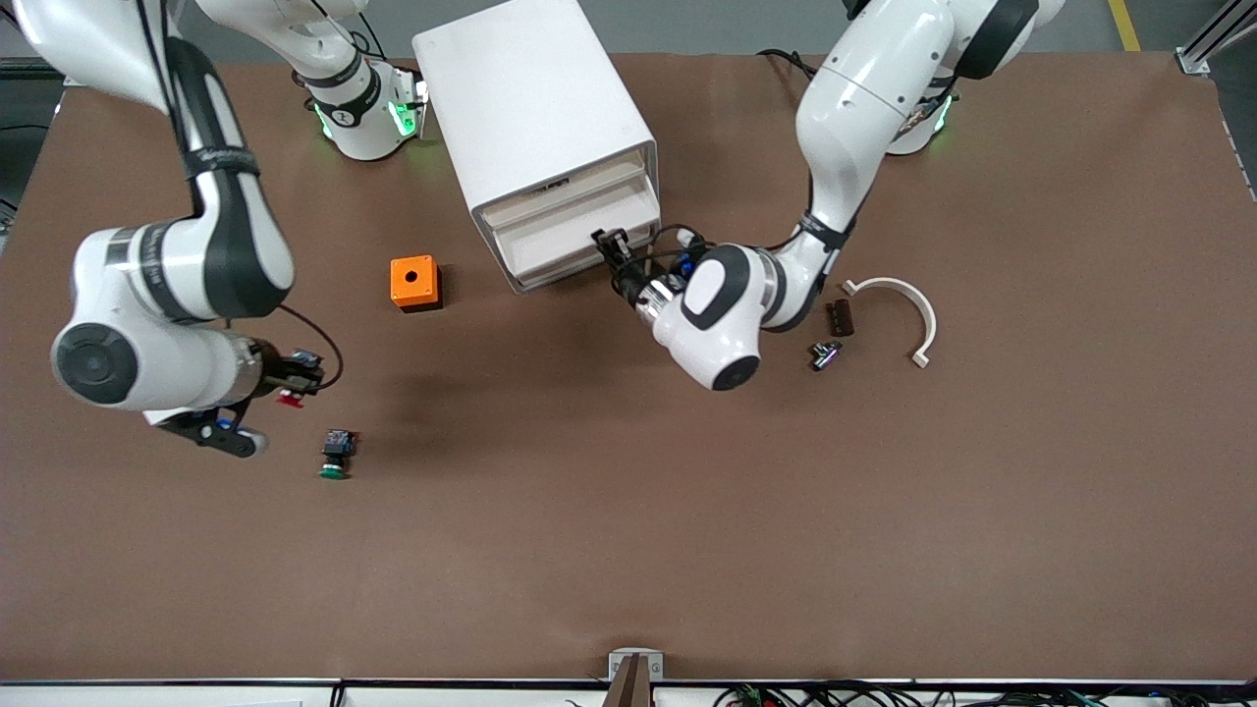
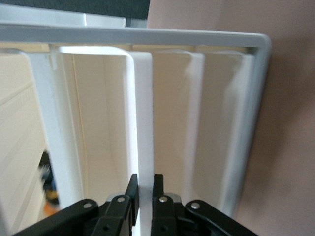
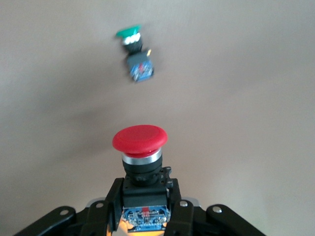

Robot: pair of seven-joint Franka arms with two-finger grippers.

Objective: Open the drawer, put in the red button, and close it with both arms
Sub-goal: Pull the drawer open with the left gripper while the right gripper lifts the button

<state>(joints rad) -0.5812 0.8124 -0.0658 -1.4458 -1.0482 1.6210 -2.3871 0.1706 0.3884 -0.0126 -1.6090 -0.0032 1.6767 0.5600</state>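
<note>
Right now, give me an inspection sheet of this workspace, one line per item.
Surface: brown table, flat.
Cabinet: white, with drawers; drawer front gripped at its edge.
Red button: held off the table.
Clutter: green button on its side; orange box; white curved clip; two small dark parts.
Left gripper: shut on the drawer front.
Right gripper: shut on the red button, over the table near the green button.
Cables: bundle along the table's near edge.
Surroundings: grey floor, aluminium frame.
</note>
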